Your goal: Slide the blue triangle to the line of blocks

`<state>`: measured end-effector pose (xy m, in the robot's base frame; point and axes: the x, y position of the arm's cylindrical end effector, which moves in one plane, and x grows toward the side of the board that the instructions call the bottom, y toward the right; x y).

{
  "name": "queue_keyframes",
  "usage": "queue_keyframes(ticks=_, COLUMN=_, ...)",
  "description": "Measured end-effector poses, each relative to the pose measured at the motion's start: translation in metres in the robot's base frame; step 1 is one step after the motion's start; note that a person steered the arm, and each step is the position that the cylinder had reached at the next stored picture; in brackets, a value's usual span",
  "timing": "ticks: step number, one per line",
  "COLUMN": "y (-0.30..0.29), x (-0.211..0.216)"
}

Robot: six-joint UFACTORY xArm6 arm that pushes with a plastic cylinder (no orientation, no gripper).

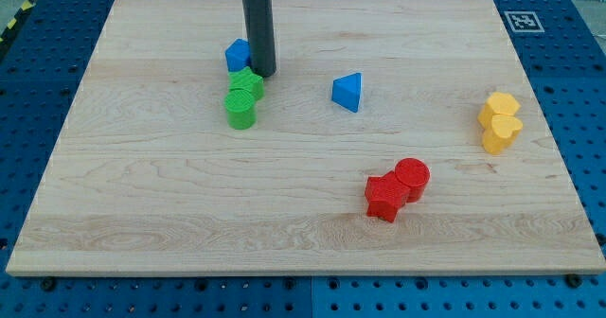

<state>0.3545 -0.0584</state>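
The blue triangle (347, 92) lies on the wooden board (142, 214), right of centre in the upper half. A short line of blocks stands at the upper left: a blue block (237, 54) at the top, a green block (247, 83) below it, and a green cylinder (240, 109) below that. My tip (261, 74) touches the board just right of the blue block and at the upper right of the green block. The blue triangle is about 90 pixels to the right of my tip.
Two yellow blocks (499, 121) sit together near the view's right edge. A red cylinder (412, 176) and a red block (383, 197) sit together at the lower right.
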Motion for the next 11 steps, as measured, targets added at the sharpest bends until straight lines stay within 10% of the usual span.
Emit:
queue_keyframes(ticks=5, y=0.126, x=0.084)
queue_keyframes(ticks=11, y=0.114, x=-0.018)
